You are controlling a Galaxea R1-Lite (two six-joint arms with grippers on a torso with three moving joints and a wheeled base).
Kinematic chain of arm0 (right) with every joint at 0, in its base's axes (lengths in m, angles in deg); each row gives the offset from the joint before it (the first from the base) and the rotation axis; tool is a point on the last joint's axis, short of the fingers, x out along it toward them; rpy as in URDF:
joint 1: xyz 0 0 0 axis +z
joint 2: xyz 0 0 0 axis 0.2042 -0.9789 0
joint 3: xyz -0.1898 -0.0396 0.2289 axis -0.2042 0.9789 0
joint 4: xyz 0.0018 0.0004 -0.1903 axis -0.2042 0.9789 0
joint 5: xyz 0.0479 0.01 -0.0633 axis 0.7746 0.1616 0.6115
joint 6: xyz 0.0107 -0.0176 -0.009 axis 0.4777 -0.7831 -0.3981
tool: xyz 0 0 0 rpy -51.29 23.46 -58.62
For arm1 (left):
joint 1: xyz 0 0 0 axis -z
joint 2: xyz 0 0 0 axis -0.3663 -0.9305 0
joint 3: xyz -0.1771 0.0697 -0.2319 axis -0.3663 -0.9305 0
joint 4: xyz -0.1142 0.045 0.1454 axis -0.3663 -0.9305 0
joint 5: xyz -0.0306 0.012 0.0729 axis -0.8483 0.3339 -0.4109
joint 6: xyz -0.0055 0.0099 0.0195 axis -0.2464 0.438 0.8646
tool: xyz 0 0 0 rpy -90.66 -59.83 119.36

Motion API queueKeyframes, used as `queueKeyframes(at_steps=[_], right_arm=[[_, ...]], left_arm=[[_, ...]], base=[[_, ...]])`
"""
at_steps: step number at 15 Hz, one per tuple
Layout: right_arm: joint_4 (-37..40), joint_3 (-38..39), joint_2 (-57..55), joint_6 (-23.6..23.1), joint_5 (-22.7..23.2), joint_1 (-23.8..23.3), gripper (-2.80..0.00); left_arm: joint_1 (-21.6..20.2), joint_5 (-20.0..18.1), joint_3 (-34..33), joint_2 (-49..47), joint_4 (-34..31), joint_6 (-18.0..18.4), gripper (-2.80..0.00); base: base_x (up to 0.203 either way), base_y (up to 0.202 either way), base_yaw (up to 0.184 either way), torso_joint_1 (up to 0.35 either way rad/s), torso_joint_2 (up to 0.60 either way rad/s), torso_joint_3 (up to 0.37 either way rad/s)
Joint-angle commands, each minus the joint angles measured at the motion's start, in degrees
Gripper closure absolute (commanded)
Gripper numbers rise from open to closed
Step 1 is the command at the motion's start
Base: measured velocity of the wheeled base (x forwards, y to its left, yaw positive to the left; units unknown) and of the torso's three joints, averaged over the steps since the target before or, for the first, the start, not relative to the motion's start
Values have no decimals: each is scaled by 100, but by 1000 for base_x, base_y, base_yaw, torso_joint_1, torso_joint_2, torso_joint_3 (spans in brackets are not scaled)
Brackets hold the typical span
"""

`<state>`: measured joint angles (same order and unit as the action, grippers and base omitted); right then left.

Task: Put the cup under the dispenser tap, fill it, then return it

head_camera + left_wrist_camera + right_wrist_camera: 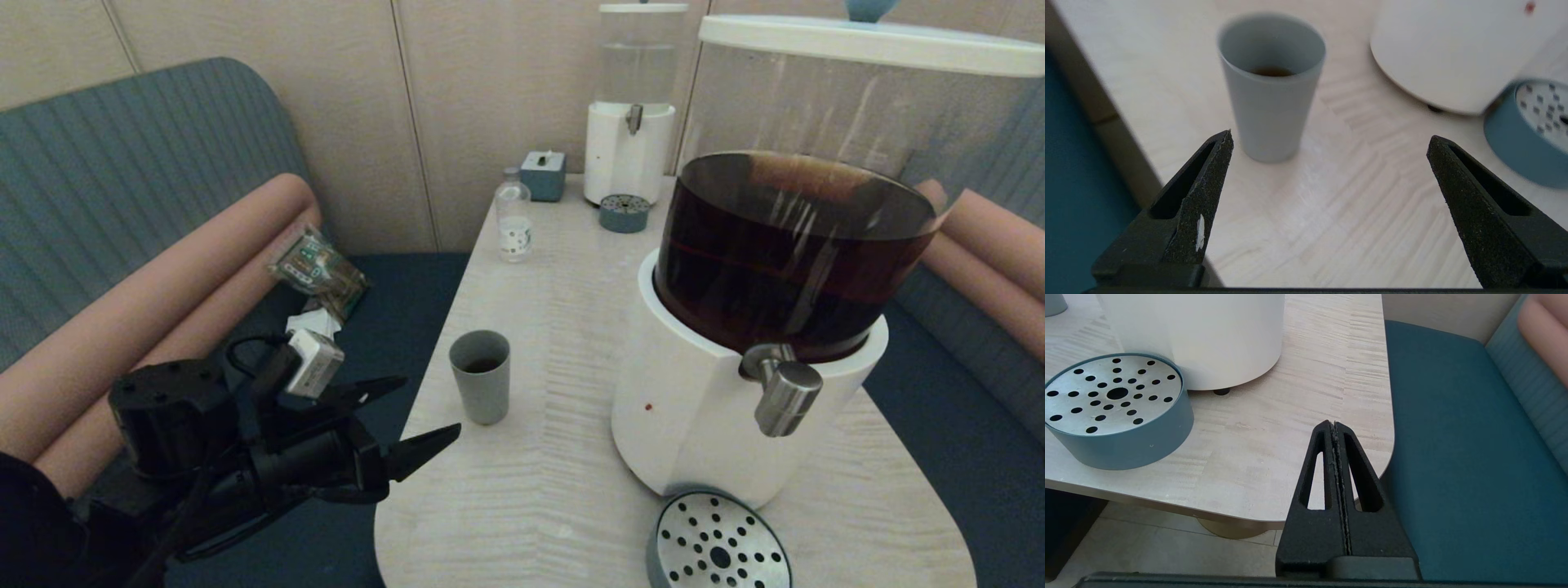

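Beside the large dispenser's white base [702, 408], on its left flank as the head view shows it, the cup [480, 376] stands upright on the pale table [555, 490], apart from the base and near the table's left edge. Dark liquid reaches about halfway up the cup [1272, 85]; whether this counts as filled is a judgement. The dispenser tap [782, 392] projects from the base's front, above the perforated drip tray [718, 543], so the cup is well off to one side of the tap and not under it.

The left gripper [408, 416] hovers off the table's left edge, short of the cup, with its jaws spread wide; the wrist view shows both fingers [1208, 183] clear of the cup, touching nothing. The right gripper [1336, 428] is parked beyond the base's right side, past the table corner, jaws pressed together and empty.

Hazards from this position:
- The cup is light, tapered and narrow at the foot; one finger arriving before the other would probably push or tip it, spilling the liquid.
- It sits near the table edge, so a sideways shove could send it off onto the seat [392, 302].
- A low approach could catch a fingertip on the table edge.
- Carried toward the tap, the cup could strike the white base or the rim of the drip tray.
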<state>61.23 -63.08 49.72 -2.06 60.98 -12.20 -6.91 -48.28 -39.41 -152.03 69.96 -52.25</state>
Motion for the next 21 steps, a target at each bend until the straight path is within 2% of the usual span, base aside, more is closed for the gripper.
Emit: queueKeyframes(at_steps=[1,4,7,8,9,15,21], right_arm=[[0,62,20,-4,5,-2,0],[0,62,20,-4,5,6,0],[0,62,20,-4,5,6,0],[0,62,20,-4,5,-2,0],[0,62,20,-4,5,-2,0],[0,62,20,-8,5,-2,0],[0,62,20,-4,5,4,0]], left_arm=[[1,141,-52,468,52,-69,-280],[1,664,-63,1098,62,-258,-280],[0,937,-126,1786,71,-386,-280],[-1,977,-175,2048,76,-428,-239],[-5,1002,-246,2266,78,-454,0],[-336,1073,-563,3992,56,-624,0],[-1045,1056,-826,6842,-580,-722,0]], base=[[0,0,0,0,0,0],[0,0,0,0,0,0],[0,0,0,0,0,0],[0,0,0,0,0,0],[0,0,0,0,0,0],[0,0,0,0,0,0],[0,0,0,0,0,0]])
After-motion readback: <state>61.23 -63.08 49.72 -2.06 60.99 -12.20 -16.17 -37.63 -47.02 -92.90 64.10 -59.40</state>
